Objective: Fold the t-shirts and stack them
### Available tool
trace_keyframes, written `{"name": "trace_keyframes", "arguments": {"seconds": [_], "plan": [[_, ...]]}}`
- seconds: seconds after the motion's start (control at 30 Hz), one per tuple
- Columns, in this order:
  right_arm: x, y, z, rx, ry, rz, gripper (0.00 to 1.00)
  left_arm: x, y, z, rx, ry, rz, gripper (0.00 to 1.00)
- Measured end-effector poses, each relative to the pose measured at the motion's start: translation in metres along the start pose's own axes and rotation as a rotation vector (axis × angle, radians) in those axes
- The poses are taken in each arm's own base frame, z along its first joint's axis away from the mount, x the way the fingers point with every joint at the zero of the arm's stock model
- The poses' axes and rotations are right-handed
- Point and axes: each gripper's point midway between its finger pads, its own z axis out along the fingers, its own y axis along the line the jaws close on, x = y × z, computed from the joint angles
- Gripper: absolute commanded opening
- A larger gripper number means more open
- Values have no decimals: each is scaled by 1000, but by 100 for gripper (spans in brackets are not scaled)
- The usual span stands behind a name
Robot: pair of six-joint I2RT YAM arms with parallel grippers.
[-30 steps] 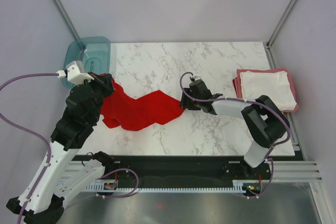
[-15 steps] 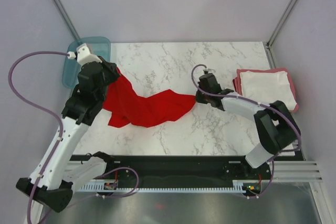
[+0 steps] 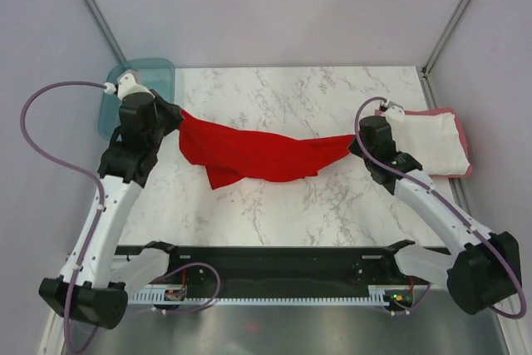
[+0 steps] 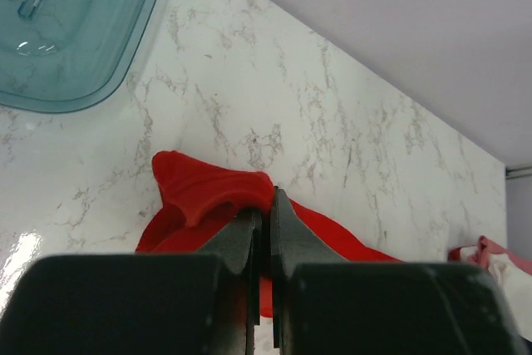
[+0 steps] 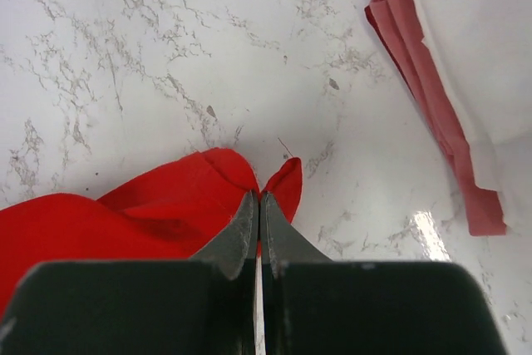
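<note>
A bright red t-shirt point(image 3: 262, 154) hangs stretched between my two grippers above the marble table point(image 3: 283, 205). My left gripper point(image 3: 177, 115) is shut on its left end; in the left wrist view the jaws point(image 4: 268, 205) pinch a red fold point(image 4: 208, 193). My right gripper point(image 3: 356, 140) is shut on its right end, and the right wrist view shows red cloth point(image 5: 174, 205) clamped at the tips point(image 5: 259, 199). A folded white t-shirt point(image 3: 424, 143) lies on a folded pinkish-red t-shirt point(image 3: 378, 135) at the right edge, also in the right wrist view as white t-shirt point(image 5: 474, 31) over pinkish-red t-shirt point(image 5: 432, 106).
A translucent teal tub point(image 3: 137, 81) sits at the table's back left corner, close behind my left gripper, and shows in the left wrist view as the tub point(image 4: 75, 22). Grey walls enclose the table on three sides.
Both arms have spread apart, the right gripper closing on the shirt's right end and pulling it rightward toward the stack. The crumpled red shirt is now lifted and drawn out into a long band.
</note>
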Motion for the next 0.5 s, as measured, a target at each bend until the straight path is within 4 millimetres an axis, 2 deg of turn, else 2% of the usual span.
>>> {"name": "trace_keyframes", "arguments": {"seconds": [0.13, 0.33, 0.5], "plan": [[-16, -5, -28, -19, -42, 4, 0, -25, -11, -46, 106, -83, -32, 2], [-61, -10, -90, -103, -190, 56, 0, -56, -14, -128, 254, -219, -68, 2], [-94, -11, -132, -128, -253, 69, 0, -88, -30, -160, 293, -252, -71, 2]]}}
